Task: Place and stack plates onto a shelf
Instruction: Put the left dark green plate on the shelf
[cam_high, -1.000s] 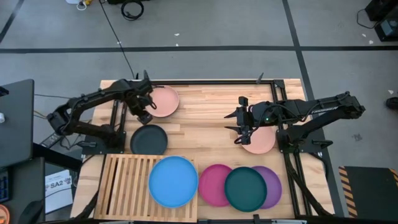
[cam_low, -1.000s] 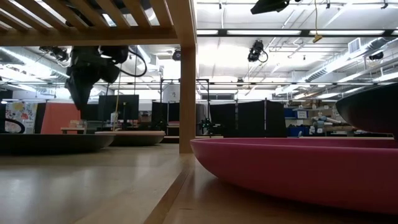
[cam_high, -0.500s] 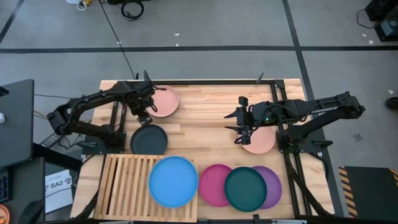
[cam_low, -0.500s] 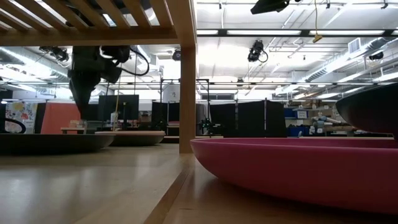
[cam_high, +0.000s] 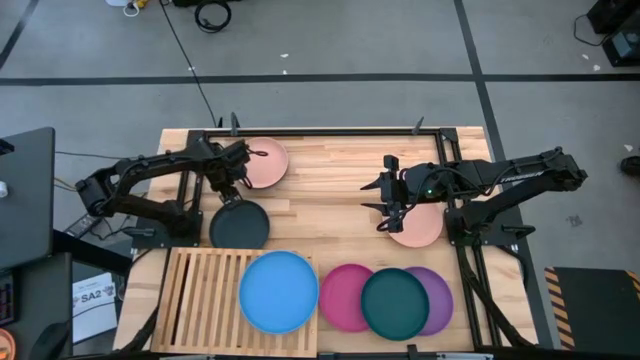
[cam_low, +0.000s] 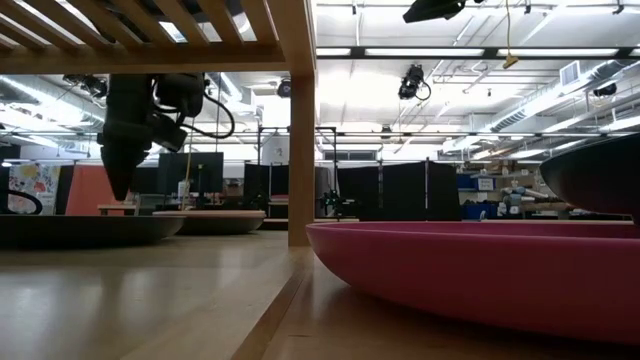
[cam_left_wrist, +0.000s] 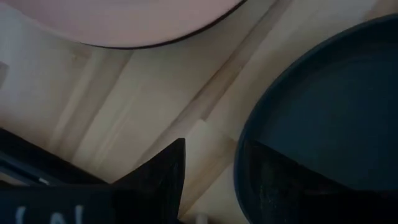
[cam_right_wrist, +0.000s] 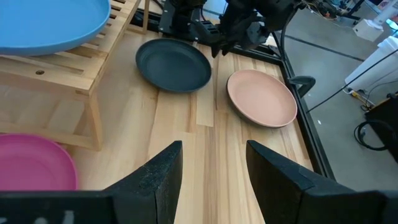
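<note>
My left gripper (cam_high: 231, 189) hangs open over the far rim of the black plate (cam_high: 239, 224), one finger on either side of the edge (the left wrist view shows the rim between them). To take it cleanly I should drop straight down until the lip sits deep between my fingers, then close before lifting.

My right gripper (cam_high: 390, 215) waits open above the table, the salmon plate (cam_high: 420, 227) just beside it.

The shelf (cam_high: 205, 300), near me and beyond the black plate, carries only the blue plate (cam_high: 279, 291); its other half is bare.
</note>
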